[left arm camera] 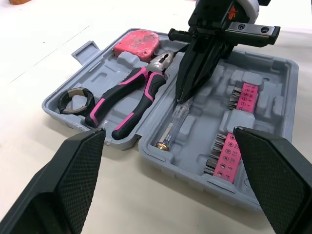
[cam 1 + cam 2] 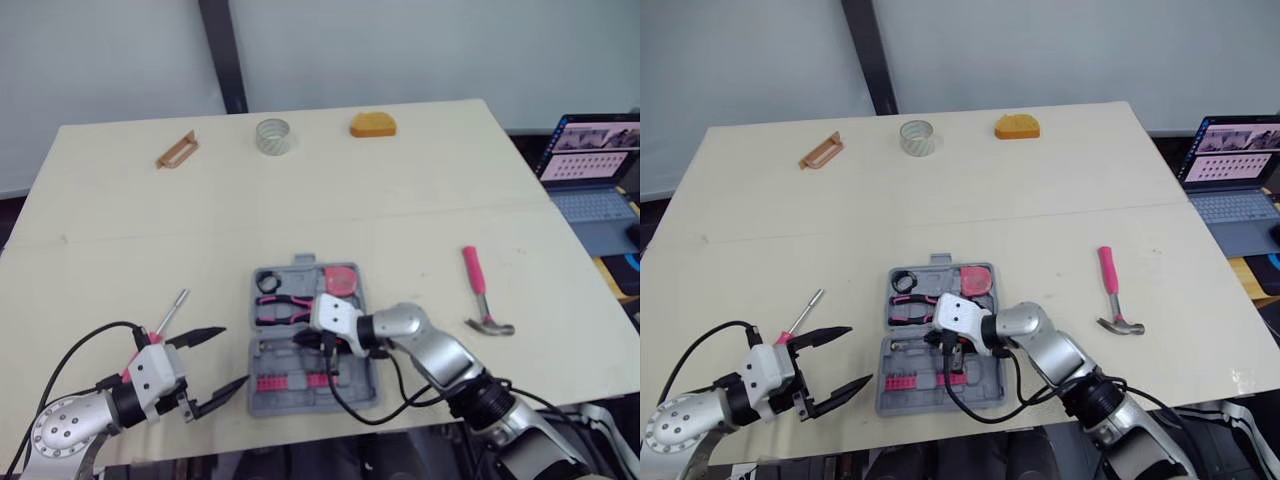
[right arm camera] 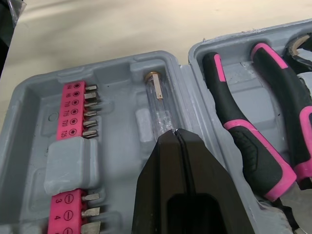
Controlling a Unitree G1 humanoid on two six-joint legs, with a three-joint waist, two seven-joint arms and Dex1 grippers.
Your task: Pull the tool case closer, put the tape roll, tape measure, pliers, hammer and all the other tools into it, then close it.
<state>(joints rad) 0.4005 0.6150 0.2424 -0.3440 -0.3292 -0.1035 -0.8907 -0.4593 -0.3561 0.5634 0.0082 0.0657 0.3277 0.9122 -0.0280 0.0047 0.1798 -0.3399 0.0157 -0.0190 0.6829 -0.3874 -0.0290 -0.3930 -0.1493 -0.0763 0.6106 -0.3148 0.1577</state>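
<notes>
**Fig.** Open tool case (image 1: 285, 97) on the tabletop, with pliers (image 1: 131, 97) lodged in it. The right gripper (image 3: 176, 131) is poised over the case, jaws closed together, tips touching a clear-handled driver (image 3: 158, 109) lying in its groove; whether anything is pinched cannot be told. The left gripper (image 2: 233, 356) is held just beside the case, jaws wide apart and empty. Hammer (image 2: 482, 295), screwdriver (image 2: 170, 312) and, well beyond the case, tape roll (image 2: 272, 136) lie outside it. Risk: a driver left proud of its groove may block the lid; a sideways push could skid the case.
</notes>
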